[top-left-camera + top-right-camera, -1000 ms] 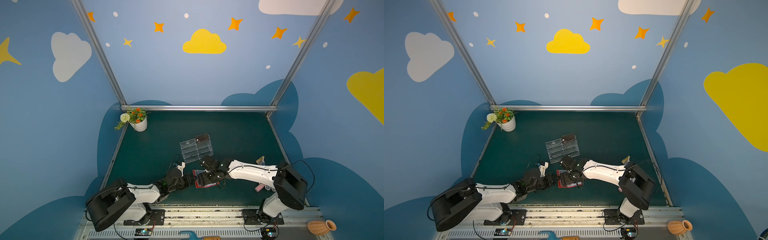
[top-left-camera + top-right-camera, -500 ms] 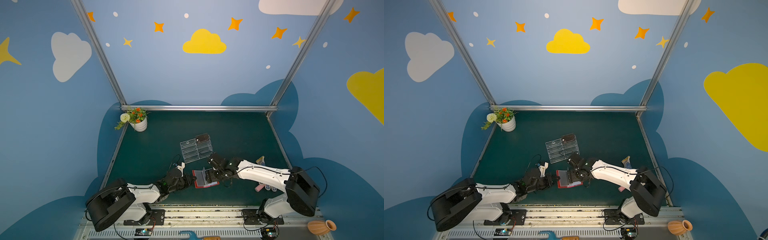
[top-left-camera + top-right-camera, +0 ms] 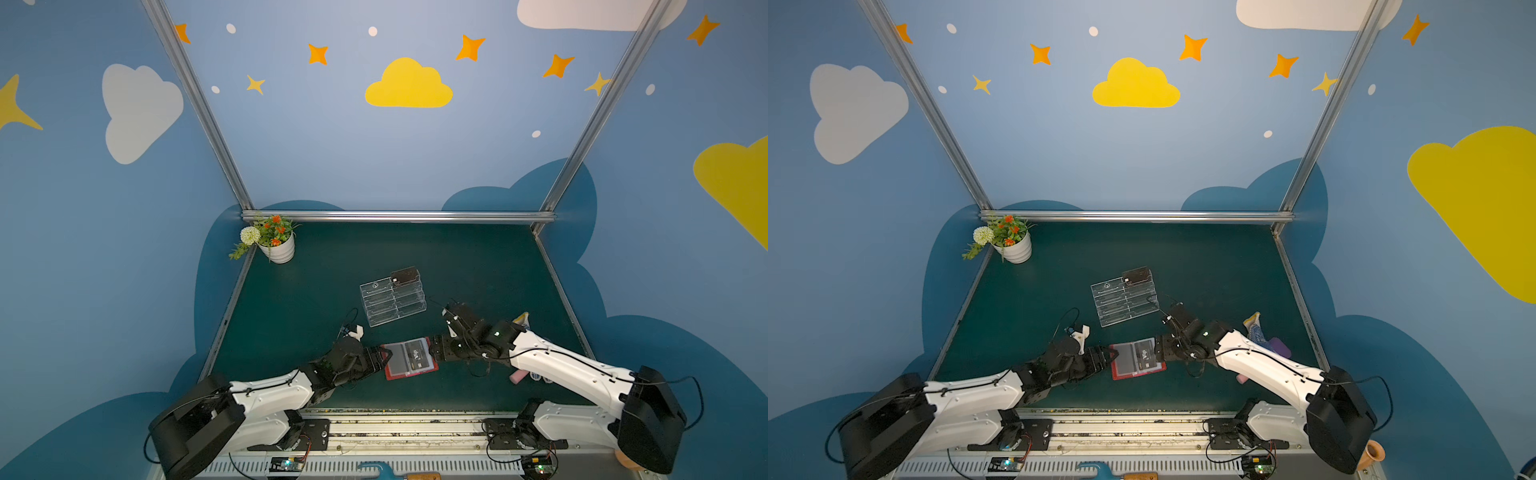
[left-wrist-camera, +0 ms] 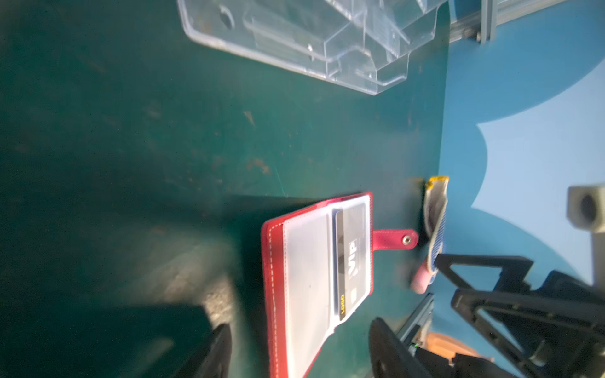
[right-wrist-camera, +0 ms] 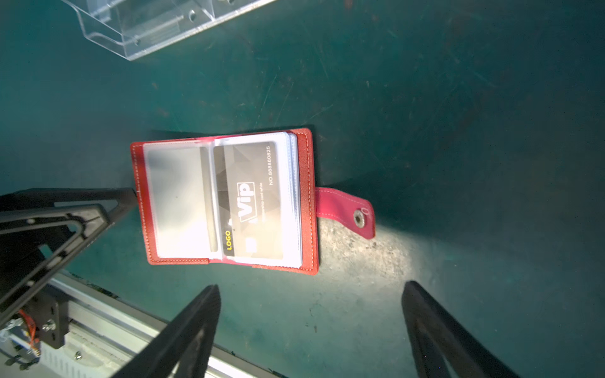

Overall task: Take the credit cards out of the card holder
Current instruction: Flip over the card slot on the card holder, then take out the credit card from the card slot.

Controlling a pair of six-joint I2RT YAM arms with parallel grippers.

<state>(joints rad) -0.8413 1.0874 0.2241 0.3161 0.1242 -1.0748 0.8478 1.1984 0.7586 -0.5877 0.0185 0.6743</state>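
Note:
The red card holder point(image 3: 390, 366) point(image 5: 307, 203) lies open on the green mat near the front, its snap tab point(image 5: 343, 209) pointing to the right arm. A dark credit card point(image 5: 248, 196) point(image 4: 348, 258) with white "Vip" lettering sits inside a clear sleeve on the right-hand page. Another dark card point(image 3: 404, 276) stands in the top tier of the acrylic stand. My left gripper point(image 3: 384, 358) point(image 4: 301, 347) is open, its jaws either side of the holder's left edge with gaps. My right gripper point(image 3: 432, 353) point(image 5: 311, 291) is open and empty, just right of the holder.
A clear acrylic tiered stand point(image 3: 392, 301) point(image 3: 1125, 301) sits just behind the holder. A white flower pot point(image 3: 276, 245) is at the back left corner. Small items, a pink one point(image 3: 517, 376) and a yellow-blue one point(image 3: 521, 319), lie under and beside the right arm. A metal rail point(image 3: 395, 428) runs along the front.
My left gripper has opened from shut at the holder's left edge. My right gripper has drawn back to the right off the holder, which now lies open with the Vip card showing.

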